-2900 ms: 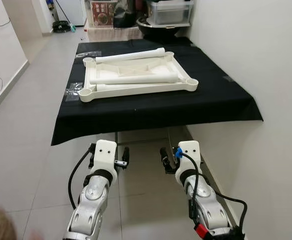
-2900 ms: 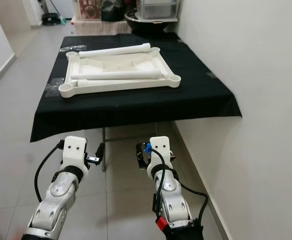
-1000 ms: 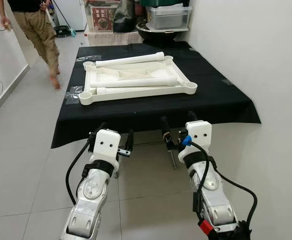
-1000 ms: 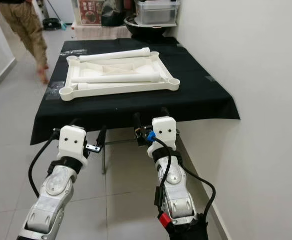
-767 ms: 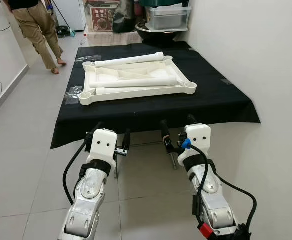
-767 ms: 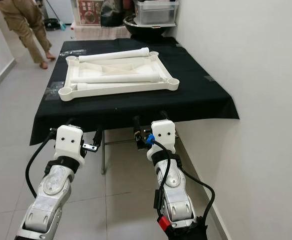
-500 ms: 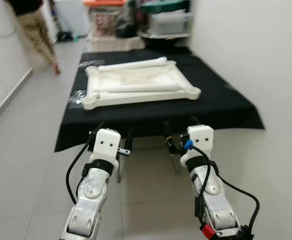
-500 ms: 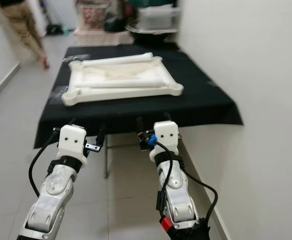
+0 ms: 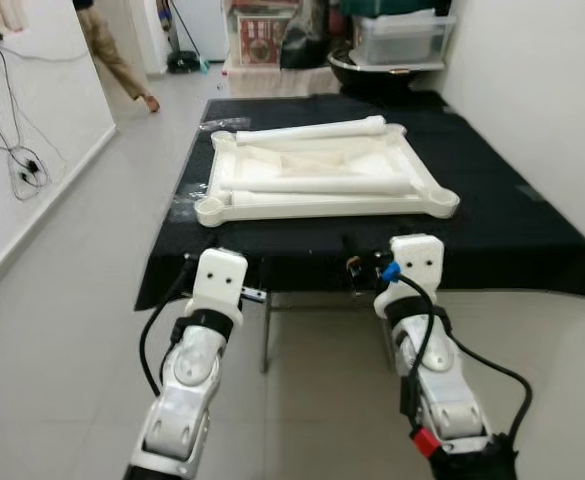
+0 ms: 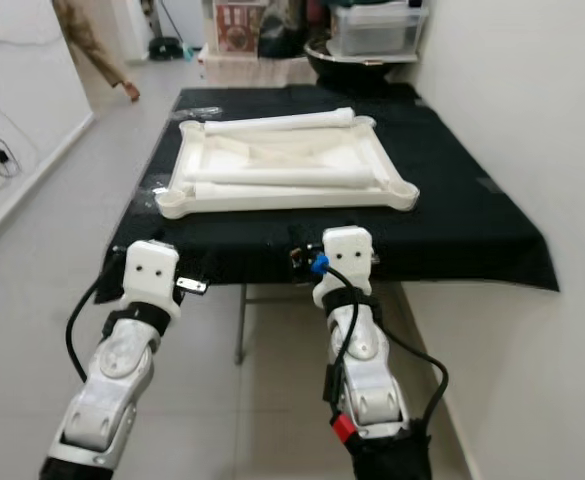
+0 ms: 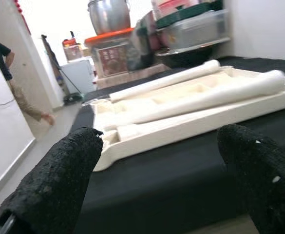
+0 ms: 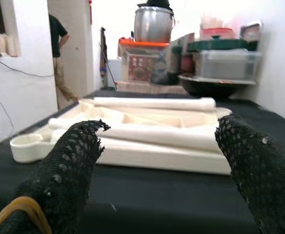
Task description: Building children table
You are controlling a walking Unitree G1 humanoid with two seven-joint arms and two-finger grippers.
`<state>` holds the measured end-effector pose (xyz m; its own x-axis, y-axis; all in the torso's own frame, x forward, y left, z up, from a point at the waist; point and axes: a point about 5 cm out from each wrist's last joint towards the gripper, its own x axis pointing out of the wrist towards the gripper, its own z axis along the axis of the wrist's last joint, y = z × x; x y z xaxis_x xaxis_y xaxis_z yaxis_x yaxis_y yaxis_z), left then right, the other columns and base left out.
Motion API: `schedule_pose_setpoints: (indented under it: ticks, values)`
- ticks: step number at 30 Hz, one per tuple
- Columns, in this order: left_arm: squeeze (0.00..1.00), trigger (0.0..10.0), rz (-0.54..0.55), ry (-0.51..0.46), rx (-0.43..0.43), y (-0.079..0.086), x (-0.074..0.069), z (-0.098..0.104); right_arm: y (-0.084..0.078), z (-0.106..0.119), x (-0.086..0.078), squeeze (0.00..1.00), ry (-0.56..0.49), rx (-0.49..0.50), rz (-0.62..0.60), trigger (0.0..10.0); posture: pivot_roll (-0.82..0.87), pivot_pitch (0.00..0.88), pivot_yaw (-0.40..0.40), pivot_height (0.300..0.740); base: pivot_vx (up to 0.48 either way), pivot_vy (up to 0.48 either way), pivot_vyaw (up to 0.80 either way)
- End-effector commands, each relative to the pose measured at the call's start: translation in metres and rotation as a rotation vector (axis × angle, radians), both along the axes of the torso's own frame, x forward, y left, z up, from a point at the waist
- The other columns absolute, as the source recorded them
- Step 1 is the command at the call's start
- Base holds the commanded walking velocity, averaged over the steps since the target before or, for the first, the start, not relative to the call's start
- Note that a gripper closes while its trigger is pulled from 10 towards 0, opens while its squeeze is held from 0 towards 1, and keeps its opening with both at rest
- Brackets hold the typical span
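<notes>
An upturned white table top (image 9: 322, 200) lies on a table draped in black cloth (image 9: 512, 230). Two white legs lie across it: one along its far side (image 9: 312, 130), one nearer the middle (image 9: 317, 185). Both arms reach forward, side by side, to the cloth's front edge, just short of the table top. My left gripper (image 11: 159, 132) is open with its fingers (image 11: 59, 180) wide apart and nothing between them. My right gripper (image 12: 159, 124) is open too, its fingers (image 12: 256, 165) framing the white top from low at the table's edge.
A wall runs close along the right. Behind the table stand a pot and storage boxes (image 9: 397, 30). A person (image 9: 107, 50) walks off at the far left. Cables (image 9: 17, 150) hang on the left wall. Open tiled floor lies to the left of the table.
The camera has come closer and shifted, so the table sits farther right in view. Both grippers have reached the cloth's front edge. The person has walked farther off.
</notes>
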<state>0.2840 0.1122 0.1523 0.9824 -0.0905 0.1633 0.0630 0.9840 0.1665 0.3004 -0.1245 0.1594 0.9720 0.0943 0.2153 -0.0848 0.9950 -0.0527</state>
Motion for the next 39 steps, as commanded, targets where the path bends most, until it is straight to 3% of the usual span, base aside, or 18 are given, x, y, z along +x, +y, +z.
schedule_pose_setpoints:
  ticks: [1,25,27,30,35,36,37,38,39]
  values:
    - [0.00,10.0,0.021,0.012,0.019,0.006,0.000,-0.004,0.003,-0.001,0.000,0.00,0.006,0.013,0.012,10.0,0.03,0.000,-0.037,0.740,0.442,0.000,0.00]
    - [0.00,10.0,0.018,0.005,0.009,0.004,-0.001,-0.005,0.005,-0.001,0.003,0.00,0.004,0.007,0.021,10.0,0.03,0.000,-0.044,0.740,0.431,0.000,0.00]
    - [0.00,10.0,0.011,0.014,-0.006,0.001,-0.002,-0.005,-0.003,0.015,0.016,0.00,-0.017,0.020,0.048,10.0,0.03,0.000,-0.046,0.740,0.000,0.000,0.00]
    - [0.00,10.0,0.008,0.017,-0.010,0.001,-0.002,-0.006,-0.005,0.020,0.019,0.00,-0.028,0.026,0.056,10.0,0.03,0.000,-0.046,0.740,0.000,0.000,0.00]
    - [0.00,10.0,-0.010,0.024,-0.042,-0.004,-0.004,-0.007,-0.016,0.049,0.040,0.00,-0.044,0.044,0.167,10.0,0.02,0.000,-0.055,0.740,0.000,0.000,0.00]
    - [0.00,10.0,-0.032,0.023,-0.061,-0.006,-0.004,-0.006,-0.015,0.051,0.044,0.00,0.005,0.035,0.257,10.0,0.02,0.000,-0.063,0.740,0.000,0.000,0.00]
    - [0.00,10.0,-0.032,0.023,-0.061,-0.006,-0.004,-0.006,-0.015,0.051,0.044,0.00,0.005,0.035,0.257,10.0,0.02,0.000,-0.063,0.740,0.000,0.000,0.00]
    - [0.00,10.0,-0.089,0.037,-0.090,-0.013,-0.007,-0.007,-0.016,0.052,0.053,0.00,0.111,-0.057,0.396,10.0,0.02,0.000,-0.067,0.740,0.000,0.000,0.00]
    - [0.00,10.0,-0.117,0.048,-0.100,-0.016,-0.008,-0.008,-0.019,0.051,0.056,0.00,0.162,-0.116,0.437,10.0,0.02,0.000,-0.067,0.740,0.000,0.000,0.00]
